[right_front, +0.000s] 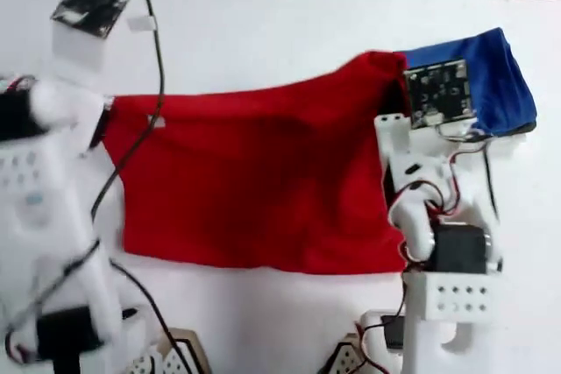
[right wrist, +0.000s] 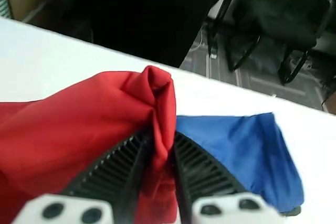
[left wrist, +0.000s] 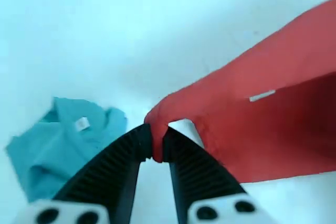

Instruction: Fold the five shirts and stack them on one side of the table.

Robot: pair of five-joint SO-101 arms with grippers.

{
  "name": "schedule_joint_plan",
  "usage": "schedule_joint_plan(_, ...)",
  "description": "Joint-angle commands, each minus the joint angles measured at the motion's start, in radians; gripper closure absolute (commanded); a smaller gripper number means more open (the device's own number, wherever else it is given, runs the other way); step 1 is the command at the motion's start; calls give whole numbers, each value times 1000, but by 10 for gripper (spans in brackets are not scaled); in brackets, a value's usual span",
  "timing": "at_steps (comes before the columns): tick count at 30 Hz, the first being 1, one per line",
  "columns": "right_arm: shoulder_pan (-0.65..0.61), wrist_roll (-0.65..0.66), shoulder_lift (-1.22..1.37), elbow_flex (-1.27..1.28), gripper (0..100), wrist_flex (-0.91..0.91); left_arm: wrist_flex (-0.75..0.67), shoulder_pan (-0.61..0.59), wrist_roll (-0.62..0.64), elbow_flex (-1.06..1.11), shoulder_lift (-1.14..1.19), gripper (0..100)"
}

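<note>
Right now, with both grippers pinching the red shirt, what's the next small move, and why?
Probably lift both pinched corners slightly and draw them together toward the shirt's near edge, folding it in half. The left gripper and right gripper are each shut on a far corner of the red shirt, which lies spread open on the table, not yet folded.

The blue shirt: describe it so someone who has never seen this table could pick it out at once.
On the white table, a red shirt lies spread across the middle. The blue shirt sits just past the end that the right gripper pinches. It is deep blue, unlike the red one and the teal shirt by the left gripper.
</note>
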Motion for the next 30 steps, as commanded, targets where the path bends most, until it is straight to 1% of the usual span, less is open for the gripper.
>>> schedule_joint_plan(1,-5,8,-1,-198,980,82,21,-58,12,-41,-161,975)
schedule_joint_plan(5,-5,8,54,-361,980,200,23,-123,12,48,-285,975)
schedule_joint_plan(9,-5,8,125,-546,980,326,23,-143,12,180,-414,975)
schedule_joint_plan(14,-5,8,168,-727,980,466,23,-153,9,191,-508,976)
schedule_joint_plan(27,-5,8,162,-756,980,530,26,-152,12,165,-499,976)
schedule_joint_plan(30,-5,8,165,-753,980,530,25,-144,28,128,-494,976)
